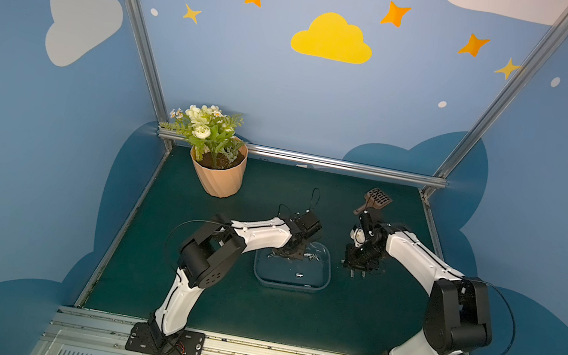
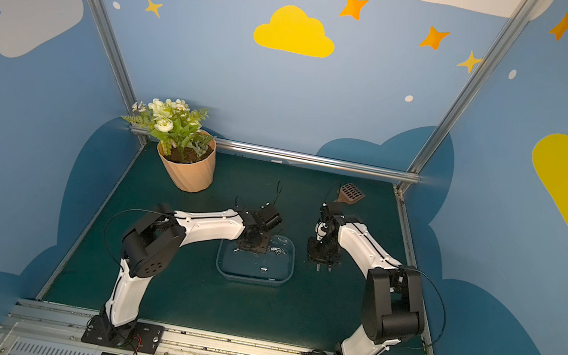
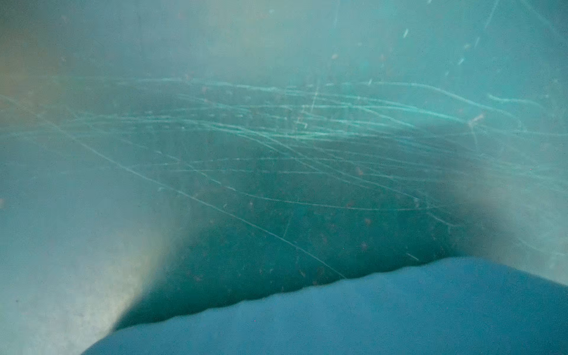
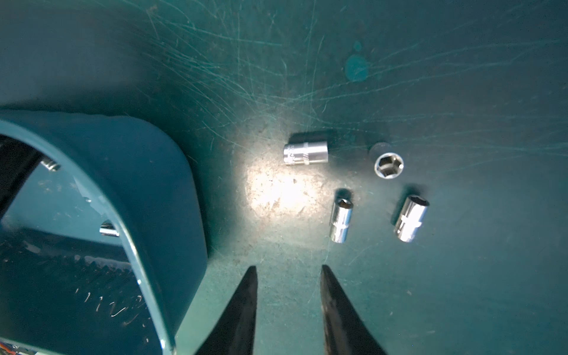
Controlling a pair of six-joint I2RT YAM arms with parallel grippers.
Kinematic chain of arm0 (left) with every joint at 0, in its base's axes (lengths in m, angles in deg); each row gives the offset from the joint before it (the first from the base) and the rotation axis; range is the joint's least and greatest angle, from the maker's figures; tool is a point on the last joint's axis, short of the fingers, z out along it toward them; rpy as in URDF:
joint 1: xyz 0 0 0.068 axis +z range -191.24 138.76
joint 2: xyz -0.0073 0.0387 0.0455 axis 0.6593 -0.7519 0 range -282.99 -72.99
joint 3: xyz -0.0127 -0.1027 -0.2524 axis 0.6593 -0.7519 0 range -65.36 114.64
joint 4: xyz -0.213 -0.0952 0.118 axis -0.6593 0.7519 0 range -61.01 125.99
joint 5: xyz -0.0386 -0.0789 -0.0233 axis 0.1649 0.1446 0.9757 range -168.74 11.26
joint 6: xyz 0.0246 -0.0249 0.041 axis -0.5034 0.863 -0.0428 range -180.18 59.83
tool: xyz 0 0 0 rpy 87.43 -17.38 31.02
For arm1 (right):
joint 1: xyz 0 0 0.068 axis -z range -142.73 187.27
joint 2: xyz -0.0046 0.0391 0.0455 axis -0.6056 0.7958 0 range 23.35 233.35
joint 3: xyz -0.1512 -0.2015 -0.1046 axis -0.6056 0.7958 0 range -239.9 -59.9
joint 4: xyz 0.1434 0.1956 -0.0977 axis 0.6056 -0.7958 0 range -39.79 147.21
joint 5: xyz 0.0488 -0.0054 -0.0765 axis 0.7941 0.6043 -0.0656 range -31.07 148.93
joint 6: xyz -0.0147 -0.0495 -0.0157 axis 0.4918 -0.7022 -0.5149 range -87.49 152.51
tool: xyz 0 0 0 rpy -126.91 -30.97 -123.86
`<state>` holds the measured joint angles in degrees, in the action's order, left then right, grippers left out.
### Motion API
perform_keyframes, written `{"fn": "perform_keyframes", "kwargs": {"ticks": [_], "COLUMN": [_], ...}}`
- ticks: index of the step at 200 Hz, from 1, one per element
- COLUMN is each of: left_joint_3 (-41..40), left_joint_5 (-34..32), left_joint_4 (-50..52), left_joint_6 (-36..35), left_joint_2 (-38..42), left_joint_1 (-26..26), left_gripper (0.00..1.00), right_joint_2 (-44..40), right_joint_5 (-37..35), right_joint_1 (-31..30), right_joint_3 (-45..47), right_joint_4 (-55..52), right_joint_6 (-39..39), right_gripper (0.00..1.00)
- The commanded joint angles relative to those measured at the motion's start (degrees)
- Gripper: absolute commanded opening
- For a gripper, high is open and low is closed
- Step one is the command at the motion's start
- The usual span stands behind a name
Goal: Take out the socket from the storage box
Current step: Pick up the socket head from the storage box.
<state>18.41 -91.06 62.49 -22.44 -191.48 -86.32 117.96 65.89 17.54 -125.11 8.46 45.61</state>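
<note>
Green surface (image 1: 251,311): we're at the grasp, left tool (image 1: 285,255) closed down in the storage box (image 1: 288,287) by the sockets (image 1: 312,257), catch unclear; right tool (image 4: 289,266) parted, empty beside it; next we lift straight up and check.

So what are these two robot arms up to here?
Two arms are emptying the storage box. The left tool is down inside it, closed; whether it grips anything is hidden. The right tool hangs open above the mat beside the box, near four sockets lying out there. In the box lie other sockets.
</note>
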Motion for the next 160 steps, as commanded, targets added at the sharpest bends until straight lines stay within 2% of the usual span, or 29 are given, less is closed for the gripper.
{"fn": "perform_keyframes", "kwargs": {"ticks": [1,52,116,160], "left_joint_3": [-1.16,-1.33,-1.06,-3.10], "left_joint_5": [0.98,0.17,-0.68,-3.95], "left_joint_4": [0.69,1.23,3.96,5.44], "left_joint_6": [-0.29,-1.21,-3.36,-3.52], "left_joint_2": [-0.66,3.00,12.44,19.79], "left_joint_1": [-0.18,-0.25,-0.34,0.29], "left_gripper": [0.09,0.07,0.08,0.10], "right_joint_2": [-0.48,-0.50,-0.13,-0.04], "right_joint_5": [0.33,-0.01,0.33,0.42], "right_joint_1": [-0.32,-0.40,-0.52,-0.75], "right_joint_3": [0.90,0.70,0.44,0.24], "right_joint_4": [0.06,-0.21,-0.20,-0.03], "right_joint_6": [-0.02,-0.19,-0.28,-0.18], "right_gripper": [0.35,0.35,0.34,0.33]}}
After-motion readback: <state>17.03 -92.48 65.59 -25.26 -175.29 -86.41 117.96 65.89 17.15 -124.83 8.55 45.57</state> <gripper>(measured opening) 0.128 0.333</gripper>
